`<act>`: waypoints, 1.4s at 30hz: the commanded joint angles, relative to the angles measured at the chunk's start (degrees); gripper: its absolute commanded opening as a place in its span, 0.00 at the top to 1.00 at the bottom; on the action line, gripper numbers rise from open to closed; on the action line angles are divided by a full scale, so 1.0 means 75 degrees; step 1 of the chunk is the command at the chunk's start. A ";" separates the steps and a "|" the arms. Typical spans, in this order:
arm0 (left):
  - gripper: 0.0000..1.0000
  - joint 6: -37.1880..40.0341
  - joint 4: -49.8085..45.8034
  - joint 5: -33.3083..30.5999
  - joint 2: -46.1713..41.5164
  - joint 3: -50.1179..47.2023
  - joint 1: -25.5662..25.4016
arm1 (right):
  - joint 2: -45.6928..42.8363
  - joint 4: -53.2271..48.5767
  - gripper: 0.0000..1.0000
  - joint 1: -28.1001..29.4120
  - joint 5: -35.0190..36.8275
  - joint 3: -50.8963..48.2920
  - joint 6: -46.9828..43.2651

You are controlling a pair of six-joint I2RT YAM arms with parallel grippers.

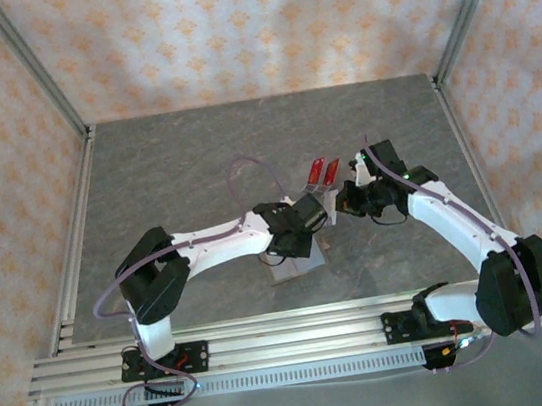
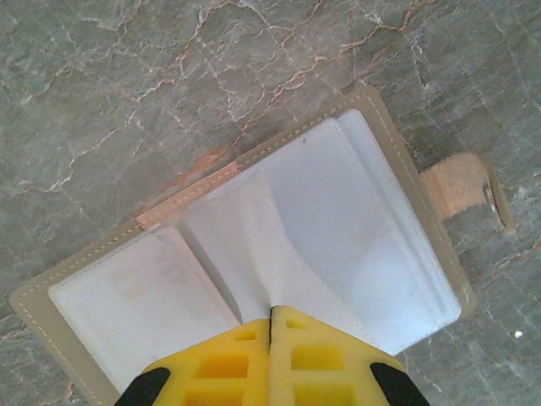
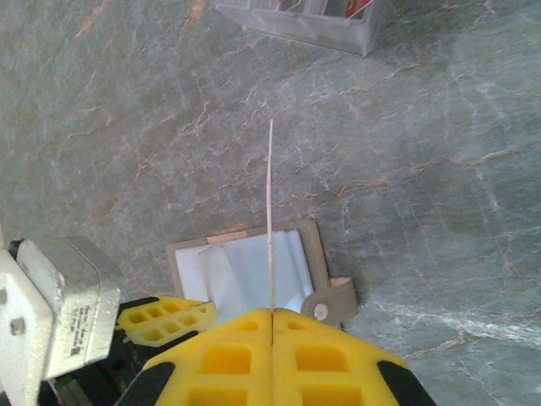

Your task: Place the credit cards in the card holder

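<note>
While the wallet [image 2: 338, 194] lay open on the table [image 1: 175, 166] with its light grey inside facing up, the left gripper [image 2: 270, 315] stood over its near edge. Its yellow fingers were pressed together with no gap, and a pale inner flap [image 2: 237, 254] of the wallet rose up into the pinch. The strap [image 2: 456, 188] with the small snap stuck out at the wallet's side with its end bent up. The right gripper [image 3: 271, 315] was closed too, and it held one thin card [image 3: 270, 186] by one end. The card was seen from its edge as a narrow pale line, so I cannot tell its colour. In the right wrist view this card hung above the open wallet, in line with the grey inside; whether it touched the wallet was not clear. Two red cards [image 1: 324, 170] stood tilted in the clear rack [image 3: 292, 25], just beyond the two grippers and apart from the wallet.
</note>
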 commanded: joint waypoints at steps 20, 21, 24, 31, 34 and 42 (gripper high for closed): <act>1.00 -0.0413 0.0695 0.0393 -0.0648 -0.1185 0.0244 | 0.0713 0.1266 1.00 0.0994 -0.0214 -0.0470 0.0386; 1.00 -0.0421 0.0726 0.0404 -0.0665 -0.1224 0.0246 | 0.0757 0.1313 1.00 0.1043 -0.0225 -0.0493 0.0412; 1.00 -0.0445 0.0825 0.0405 -0.0757 -0.1349 0.0248 | 0.0891 0.1421 1.00 0.1188 -0.0232 -0.0522 0.0452; 1.00 -0.0433 0.0909 0.0336 -0.0894 -0.1522 0.0245 | 0.1136 0.1621 1.00 0.1395 -0.0203 -0.0639 0.0547; 1.00 -0.0422 0.0950 0.0358 -0.0871 -0.1515 0.0244 | 0.1253 0.1668 1.00 0.1520 -0.0181 -0.0643 0.0568; 1.00 -0.0389 0.0944 0.0323 -0.0870 -0.1566 0.0235 | 0.1564 0.1600 1.00 0.1795 0.0094 -0.0666 0.0563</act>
